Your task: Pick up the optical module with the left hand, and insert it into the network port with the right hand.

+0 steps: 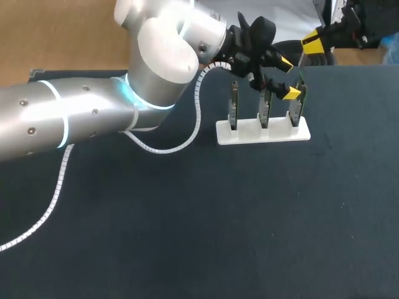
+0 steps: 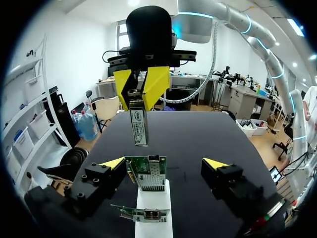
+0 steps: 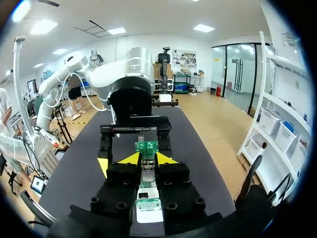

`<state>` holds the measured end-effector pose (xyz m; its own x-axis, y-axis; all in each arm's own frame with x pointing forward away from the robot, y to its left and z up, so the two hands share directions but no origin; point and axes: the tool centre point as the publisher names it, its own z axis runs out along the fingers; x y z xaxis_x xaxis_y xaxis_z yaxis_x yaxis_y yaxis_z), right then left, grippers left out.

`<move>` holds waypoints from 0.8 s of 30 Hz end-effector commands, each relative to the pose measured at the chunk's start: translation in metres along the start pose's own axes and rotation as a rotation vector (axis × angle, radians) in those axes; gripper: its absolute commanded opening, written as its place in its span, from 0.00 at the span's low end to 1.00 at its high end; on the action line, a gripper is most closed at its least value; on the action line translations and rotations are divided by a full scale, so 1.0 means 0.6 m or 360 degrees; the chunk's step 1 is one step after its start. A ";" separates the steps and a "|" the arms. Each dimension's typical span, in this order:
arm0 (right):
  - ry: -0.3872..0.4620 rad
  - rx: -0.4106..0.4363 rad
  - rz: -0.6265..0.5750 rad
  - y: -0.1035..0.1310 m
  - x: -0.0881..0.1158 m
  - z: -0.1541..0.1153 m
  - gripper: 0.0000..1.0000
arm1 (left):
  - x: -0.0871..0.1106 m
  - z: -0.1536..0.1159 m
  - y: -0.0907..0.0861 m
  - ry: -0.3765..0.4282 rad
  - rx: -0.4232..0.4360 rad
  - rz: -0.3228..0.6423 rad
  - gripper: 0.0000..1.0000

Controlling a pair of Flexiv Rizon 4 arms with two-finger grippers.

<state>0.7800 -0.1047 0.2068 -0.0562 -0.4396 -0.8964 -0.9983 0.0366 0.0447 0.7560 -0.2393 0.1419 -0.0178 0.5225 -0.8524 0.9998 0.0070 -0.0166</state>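
Matt cloth, glossy metal
Table (image 1: 187, 237) cloth is dark and matt; stand (image 1: 262, 132) smooth white plastic; module (image 2: 140, 126) brushed metal; left arm (image 1: 75, 118) glossy silver, its cable (image 1: 59, 180) ribbed plastic.

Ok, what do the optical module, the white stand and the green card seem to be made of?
Optical module: likely metal, a dull silvery casing with a label stuck on.
White stand: probably plastic, plain matte white with no grain or shine.
Green card: circuit-board laminate with a green coat, small parts and a silvery cage that seems to be metal.
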 end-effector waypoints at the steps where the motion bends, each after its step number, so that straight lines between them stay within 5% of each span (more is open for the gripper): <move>1: 0.0003 0.0007 -0.0001 0.003 0.000 0.001 0.00 | -0.002 0.010 0.008 0.0104 0.0034 -0.0013 1.00; 24: 0.0017 -0.0004 -0.0006 0.001 0.004 -0.003 0.00 | 0.010 0.014 0.004 0.0262 0.0030 -0.0062 1.00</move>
<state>0.7795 -0.1070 0.2047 -0.0541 -0.4489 -0.8919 -0.9985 0.0332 0.0439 0.7544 -0.2402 0.1298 -0.0532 0.6442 -0.7630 0.9984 0.0182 -0.0542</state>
